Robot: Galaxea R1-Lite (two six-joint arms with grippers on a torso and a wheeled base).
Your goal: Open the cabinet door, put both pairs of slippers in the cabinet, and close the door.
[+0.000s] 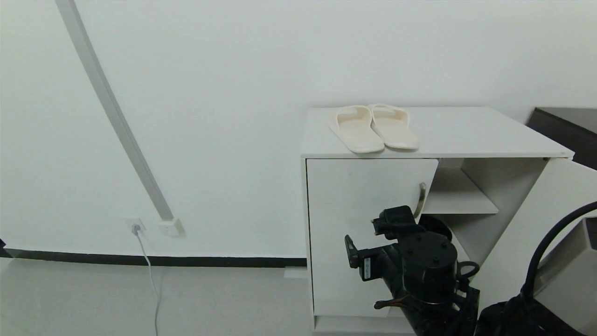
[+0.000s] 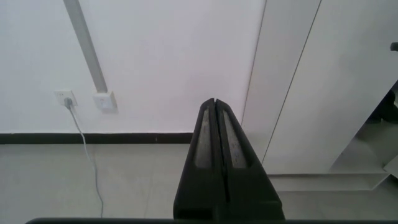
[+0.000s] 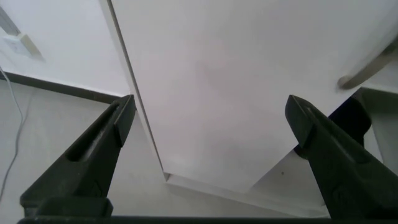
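Observation:
A pair of cream slippers (image 1: pixel 373 127) lies side by side on top of the white cabinet (image 1: pixel 471 135). The cabinet's left door (image 1: pixel 359 233) is closed, with its curved metal handle (image 1: pixel 422 199) at the inner edge. The right door (image 1: pixel 531 233) stands swung open, showing a shelf (image 1: pixel 459 198). A dark shape (image 1: pixel 438 223) sits low inside; I cannot tell what it is. My right gripper (image 1: pixel 395 220) is open just in front of the closed door (image 3: pixel 236 93), below the handle (image 3: pixel 370 68), holding nothing. My left gripper (image 2: pixel 214 102) is shut and empty, low off the cabinet's left side (image 2: pixel 280 81).
A wall outlet with a hanging cable (image 1: pixel 135 227) and a slanted grey conduit (image 1: pixel 116 116) are on the wall to the left. Open floor (image 1: pixel 140 298) lies left of the cabinet. A dark piece of furniture (image 1: pixel 569 128) stands at the far right.

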